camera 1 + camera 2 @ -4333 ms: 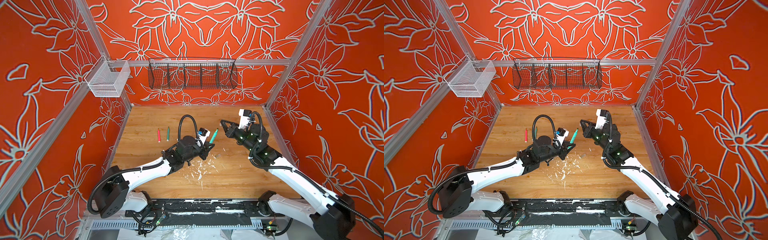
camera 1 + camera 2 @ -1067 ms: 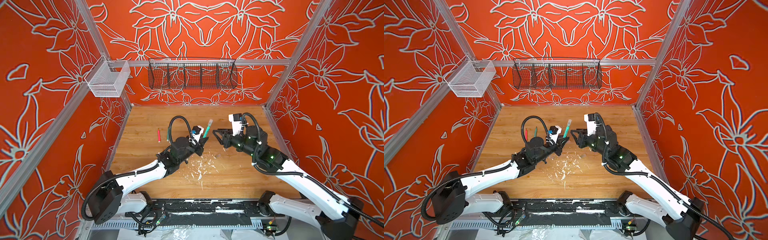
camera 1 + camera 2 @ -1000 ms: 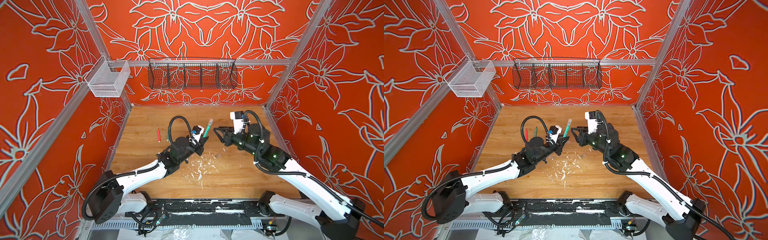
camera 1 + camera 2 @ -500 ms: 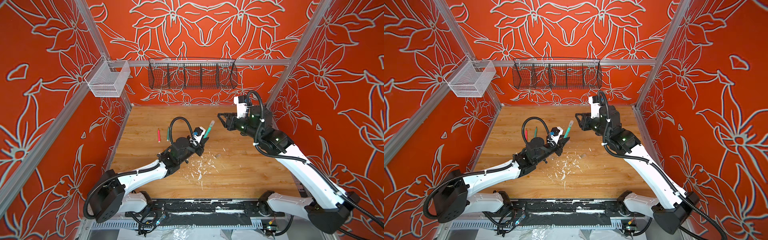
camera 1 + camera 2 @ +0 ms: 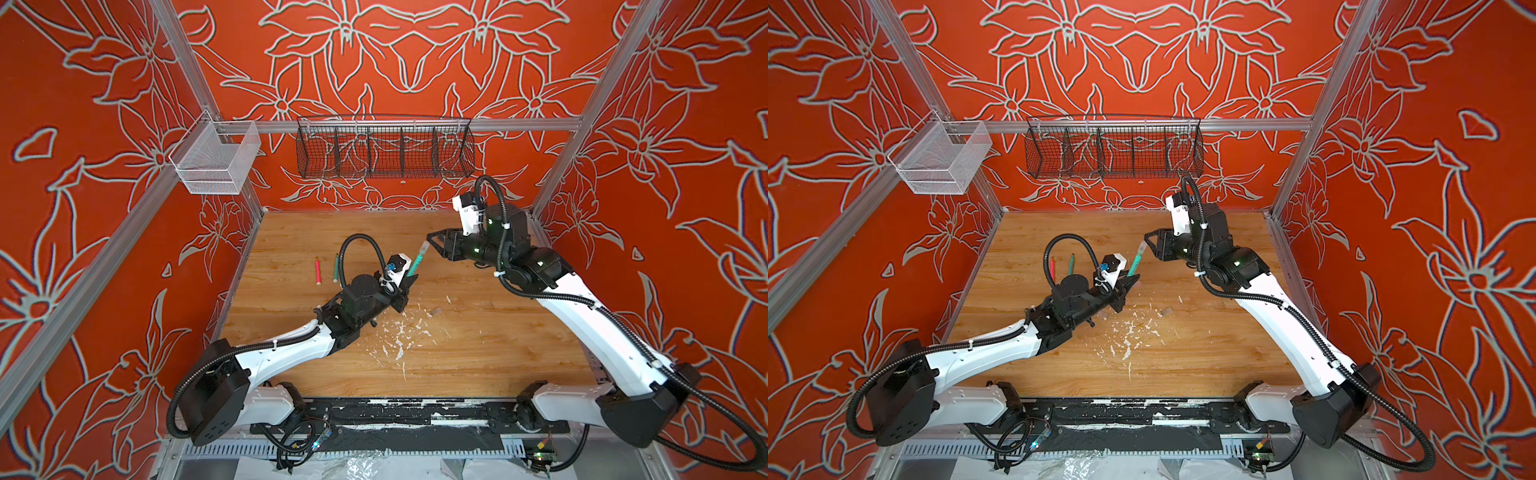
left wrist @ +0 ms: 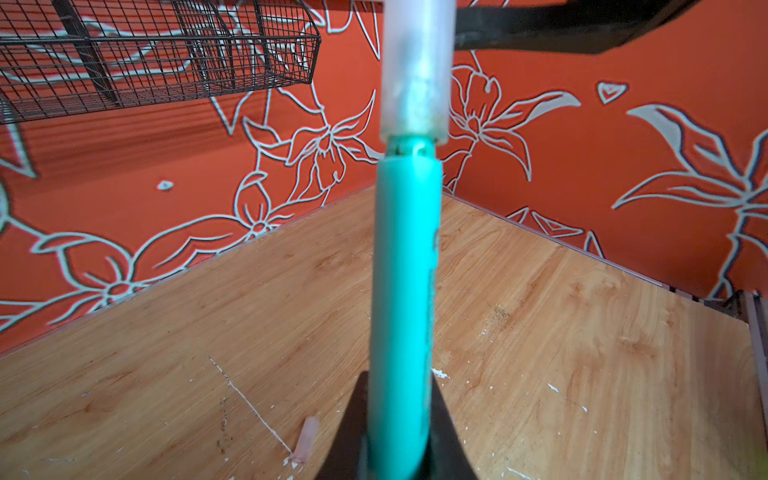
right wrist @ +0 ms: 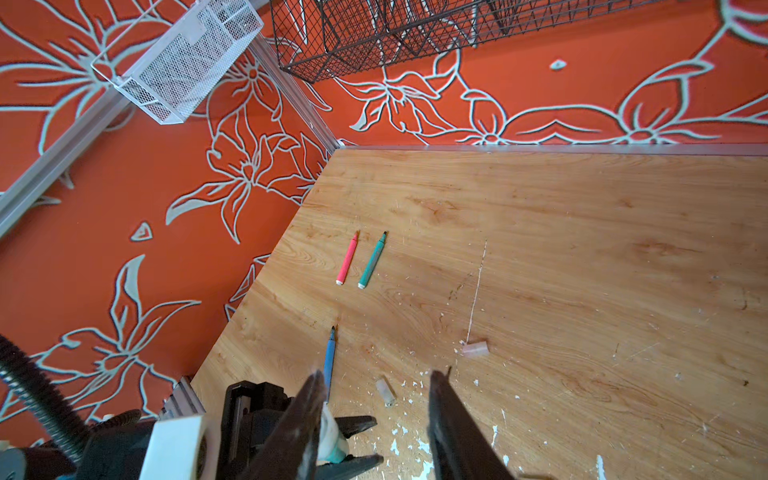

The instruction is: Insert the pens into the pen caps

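So the left gripper (image 5: 408,283) is clamped tight on the green pen (image 6: 403,291), holding it tilted up off the table (image 5: 478,353). A cap (image 6: 415,70) sits over its tip, with a sliver of the neck showing under the rim. The right gripper (image 5: 433,244) is right at that cap, jaws partway apart, gripping nothing. The red-pink pen (image 7: 347,259) and second green pen (image 7: 372,261) lie side by side, the blue pen (image 7: 329,357) apart from them, and two loose caps (image 7: 475,348) sit on the wood. A black wire basket (image 5: 384,147) and white mesh basket (image 5: 216,160) hang on the walls
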